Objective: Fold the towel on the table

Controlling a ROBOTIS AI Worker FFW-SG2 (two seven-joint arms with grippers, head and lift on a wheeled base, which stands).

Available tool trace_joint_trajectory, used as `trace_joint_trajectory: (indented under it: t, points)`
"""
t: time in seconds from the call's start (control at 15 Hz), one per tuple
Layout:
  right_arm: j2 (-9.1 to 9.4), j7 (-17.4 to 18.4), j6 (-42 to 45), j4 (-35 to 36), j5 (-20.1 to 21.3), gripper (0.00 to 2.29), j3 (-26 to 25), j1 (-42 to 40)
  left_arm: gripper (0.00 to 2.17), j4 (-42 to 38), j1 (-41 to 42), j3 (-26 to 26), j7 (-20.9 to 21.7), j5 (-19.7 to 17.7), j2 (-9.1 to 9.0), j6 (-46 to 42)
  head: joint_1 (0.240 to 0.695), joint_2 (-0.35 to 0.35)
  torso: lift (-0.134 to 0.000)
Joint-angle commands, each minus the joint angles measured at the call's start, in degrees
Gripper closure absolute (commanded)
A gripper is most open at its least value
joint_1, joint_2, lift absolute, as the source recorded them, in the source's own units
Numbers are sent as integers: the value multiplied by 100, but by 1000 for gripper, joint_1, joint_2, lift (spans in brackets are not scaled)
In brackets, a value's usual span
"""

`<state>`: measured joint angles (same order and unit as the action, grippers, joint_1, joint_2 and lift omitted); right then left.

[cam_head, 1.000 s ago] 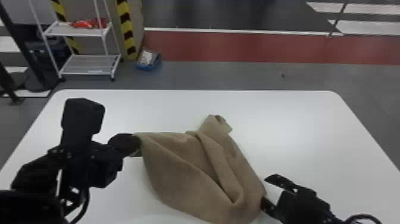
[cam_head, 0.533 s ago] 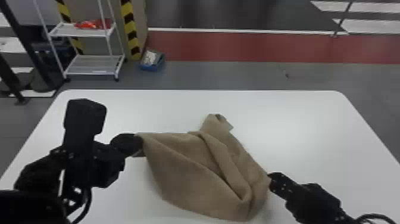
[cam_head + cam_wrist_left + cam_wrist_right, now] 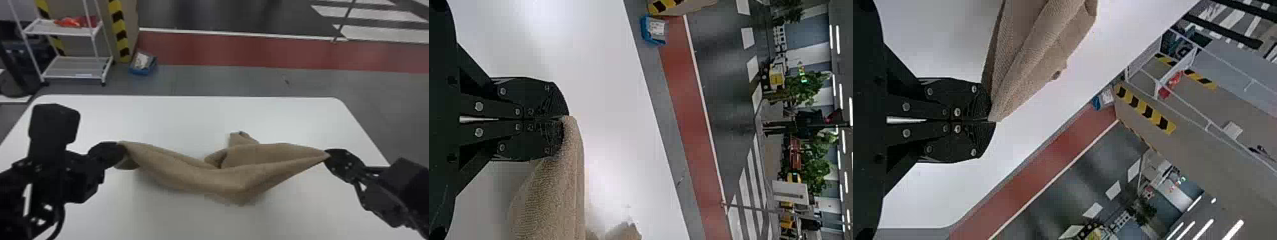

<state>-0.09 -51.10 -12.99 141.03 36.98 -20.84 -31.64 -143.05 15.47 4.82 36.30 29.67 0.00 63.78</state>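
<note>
A brown towel (image 3: 191,175) hangs stretched between both grippers above the white table (image 3: 159,118), sagging in the middle, with a folded bit sticking up behind. On the left, my left gripper (image 3: 123,153) holds one corner; in the left wrist view the left gripper (image 3: 563,118) is shut on the towel (image 3: 559,200). At the right, my right gripper (image 3: 327,155) grips another corner, pulled to a point; in the right wrist view the right gripper (image 3: 989,120) is shut on the tip of the towel (image 3: 1028,55).
Beyond the table's far edge, on the floor, stand a white shelf rack (image 3: 79,67) at the back left and a small blue box (image 3: 143,63). A yellow-and-black striped post (image 3: 119,32) rises beside the rack.
My right gripper has closed on the towel's near right part and moved up and to the right, drawing that corner out. The left gripper has stayed nearly in place with its corner.
</note>
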Motion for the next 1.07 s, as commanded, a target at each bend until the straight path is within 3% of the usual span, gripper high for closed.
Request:
trace_joint_trajectory:
  t: [0.0,0.13,0.2,0.27,0.33,0.47,0.53,0.67,0.73,0.8,0.87,0.93,1.0]
  points:
    - [14,-198,-279,285,-429,2044,-289,9,1676,-4,-9,-7,0,-14,-15,-19,695,-142,-125]
    - [14,-356,-754,575,-1396,2040,-711,44,1676,-22,-9,-34,9,-14,-15,-19,695,-161,-125]
    - [14,-339,-1141,672,-1607,2040,-764,193,1676,-30,-18,-34,9,-14,-15,-19,695,-163,-125]
    - [14,-339,-1756,681,-1554,2040,-711,492,1676,-30,-18,1,9,-14,-15,-19,695,-166,-125]
    - [14,-304,-2020,619,-1334,2040,-553,712,1676,-30,-18,45,0,-14,-15,-1,695,-170,-125]
    - [14,-128,-2494,57,-306,2040,370,1239,1676,22,-27,133,-53,12,-15,-1,695,-187,-125]
    - [14,-58,-2828,-365,37,2040,572,1608,1676,49,-45,160,-79,21,-15,-1,695,-186,-125]
    - [14,259,-3373,-1130,257,2037,801,2180,1676,93,-45,177,-106,21,-15,-1,695,-178,-125]
    - [14,338,-3549,-1385,195,1808,880,2303,1676,128,-45,160,-106,30,-15,-1,695,-180,-125]
    - [14,373,-3567,-1508,98,1109,968,2311,1676,154,-53,160,-106,39,-15,-1,695,-183,-125]
    - [14,610,-3672,-1525,28,232,1038,2285,1676,189,-62,160,-114,39,-15,-1,695,-177,-125]
    - [14,751,-3830,-1473,37,-1,1100,2206,1676,207,-71,177,-123,47,-15,-1,695,-172,-125]
    - [14,751,-3901,-1297,11,-1,1117,2030,1676,242,-89,177,-123,56,-15,-1,695,-169,-125]
